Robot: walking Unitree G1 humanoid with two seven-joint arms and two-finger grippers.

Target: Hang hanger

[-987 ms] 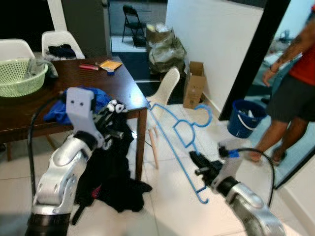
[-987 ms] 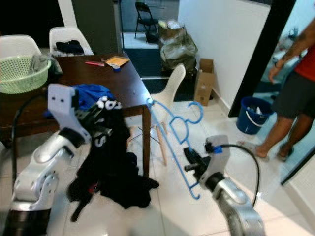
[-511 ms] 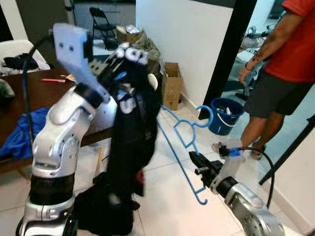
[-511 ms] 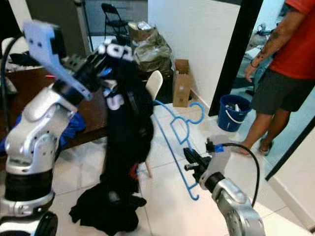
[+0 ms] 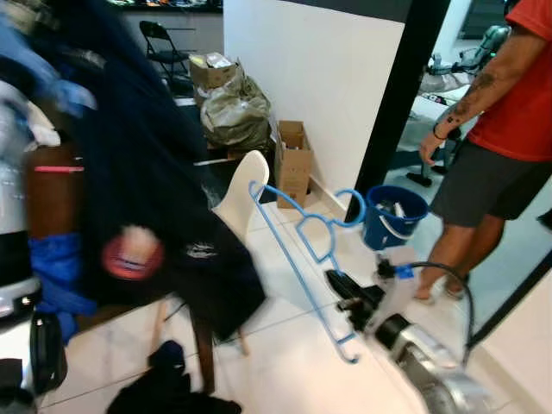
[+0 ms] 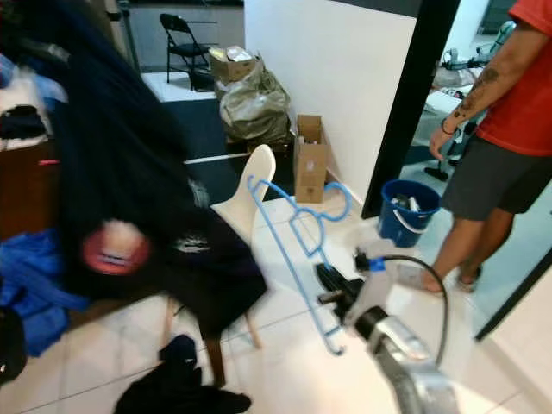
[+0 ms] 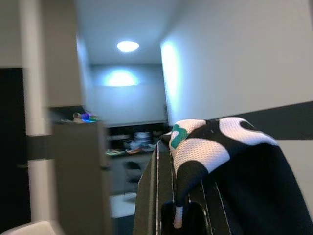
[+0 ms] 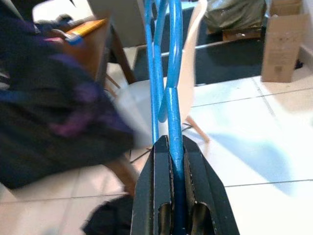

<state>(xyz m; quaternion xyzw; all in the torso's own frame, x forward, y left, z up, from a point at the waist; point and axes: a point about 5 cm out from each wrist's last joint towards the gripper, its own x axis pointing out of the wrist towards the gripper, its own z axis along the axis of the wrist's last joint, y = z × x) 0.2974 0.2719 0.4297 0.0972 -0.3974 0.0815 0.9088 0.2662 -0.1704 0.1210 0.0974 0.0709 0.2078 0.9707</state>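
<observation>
Blue plastic hanger (image 5: 297, 259), thin-barred, with a hook curled at its upper end near the blue bucket (image 5: 392, 216) and a small hook at its lower tip. Held low on the right by the right gripper (image 5: 339, 291), tilted so that its long bar runs up and leftward toward the white chair (image 5: 241, 194), above the tiled floor (image 5: 285, 362). From the right wrist: black fingers (image 8: 159, 191) clenched on the blue bar, which runs straight up between them, with the chair, a brown worktop (image 8: 95, 46) and a cardboard box (image 8: 283, 41) beyond.

Dark garment (image 5: 147, 190) hanging large and blurred on the left in the eye views, with a reddish round patch and a small white mark, neither legible. From the left wrist: left gripper (image 7: 183, 196) raised, fingers (image 7: 154, 196) closed on the garment's black-and-white mesh fabric with a touch of green, draped over the tips; behind it a pale wall, a ceiling light and a dim kitchen-like room, partly seen from the head.

From the head views: blue cloth (image 5: 56, 267) at the worktop's edge, more dark clothing (image 5: 172, 388) on the floor, stuffed bags (image 5: 228, 112) by the wall, a black folding chair (image 5: 159, 43) farther back, and a person (image 5: 496, 147) in a red shirt and dark shorts standing on the right beside the bucket. No readable writing anywhere.
</observation>
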